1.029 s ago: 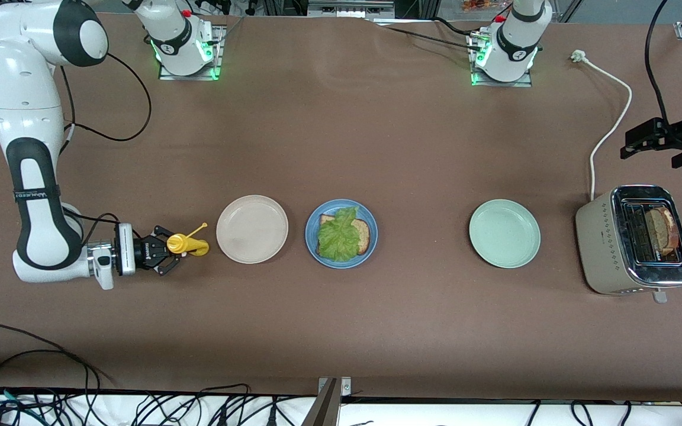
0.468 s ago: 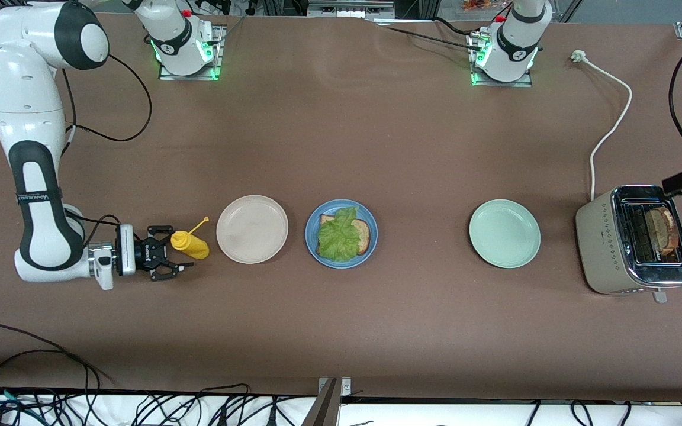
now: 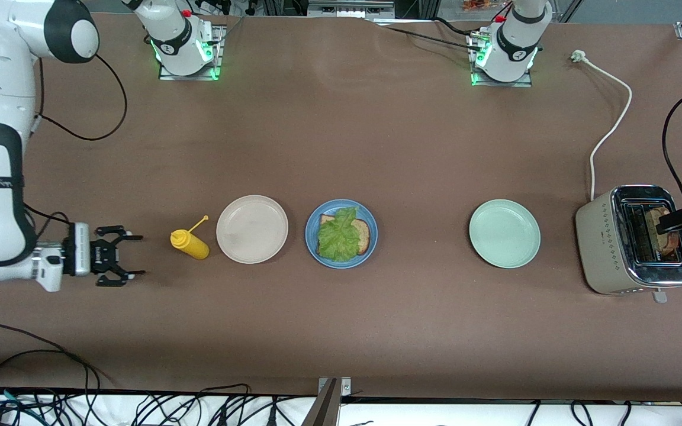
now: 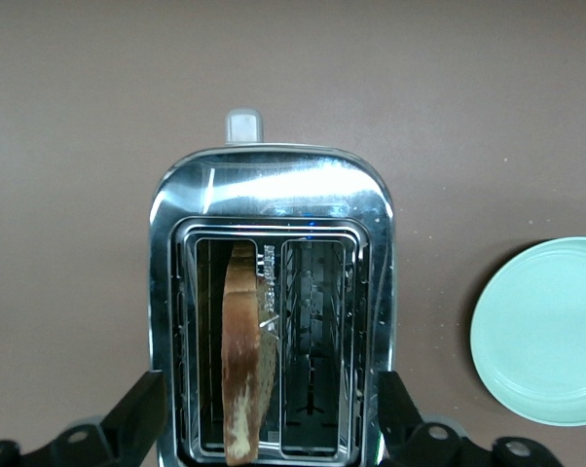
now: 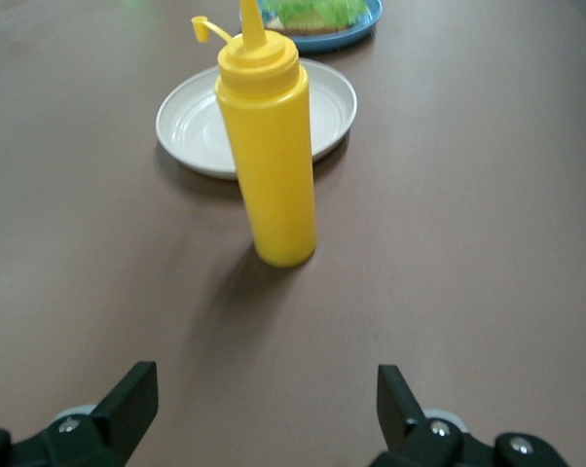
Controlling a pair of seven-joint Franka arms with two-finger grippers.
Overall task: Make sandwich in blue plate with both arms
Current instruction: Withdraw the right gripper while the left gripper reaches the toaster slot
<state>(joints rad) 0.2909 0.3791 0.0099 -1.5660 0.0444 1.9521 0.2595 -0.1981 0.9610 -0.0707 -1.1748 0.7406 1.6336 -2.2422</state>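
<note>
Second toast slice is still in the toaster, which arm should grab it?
Left. The left gripper hangs open right over the toaster, straddling the toast slice in its slot. The right gripper is open beside the mustard bottle, at the right arm's end of the table.

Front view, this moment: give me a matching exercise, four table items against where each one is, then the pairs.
Items:
1. toast slice
2. lettuce leaf
3. yellow squeeze bottle
4. right tool

Places:
A. on bread in the blue plate
B. upright beside the beige plate
C. open, clear of the bottle, toward the right arm's end
D. standing in a toaster slot

Pairs: 1-D, 2-A, 3-B, 4-C
</note>
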